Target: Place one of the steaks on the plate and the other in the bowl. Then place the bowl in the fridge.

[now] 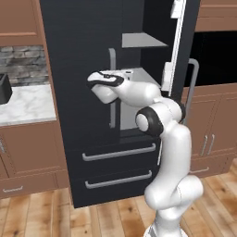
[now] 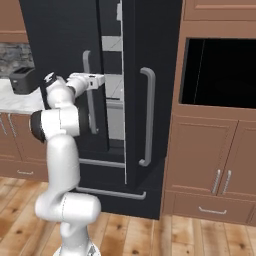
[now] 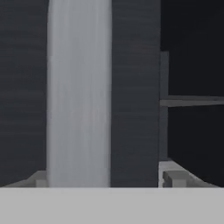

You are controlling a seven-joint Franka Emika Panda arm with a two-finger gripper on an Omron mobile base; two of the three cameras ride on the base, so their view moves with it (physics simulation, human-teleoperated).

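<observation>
Kitchen, robot at the fridge (image 1: 83, 55): the white arm reaches fwd at about chest height of the black French-door unit, its gripper (image 3: 105, 177) up against the long grey vertical handle (image 3: 78, 92) of the left door. In the hand view that handle runs top to bottom as a broad pale bar between the two finger tips (image 3: 175, 178), one tip on either side, w/ gaps showing; jaws spread wide, released, nothing clamped. Whether the tips touch the handle can't be told. Right door (image 2: 150, 85) stands swung open, seen at an angle in the right base view w/ its own grey handle (image 2: 148, 117) facing out. Inside, grey shelves (image 1: 141, 41) show thru the gap, one upper and one lower. Two drawers (image 1: 118, 152) w/ horizontal grey pulls sit shut below the doors. At left, a marble tabletop (image 1: 25, 104) over wood cabinets carries a dark appliance (image 2: 22, 80) at its back. At right, a black wall oven (image 2: 220, 72) set in wood cabinets. Wood plank floor (image 1: 41, 208) underfoot.
</observation>
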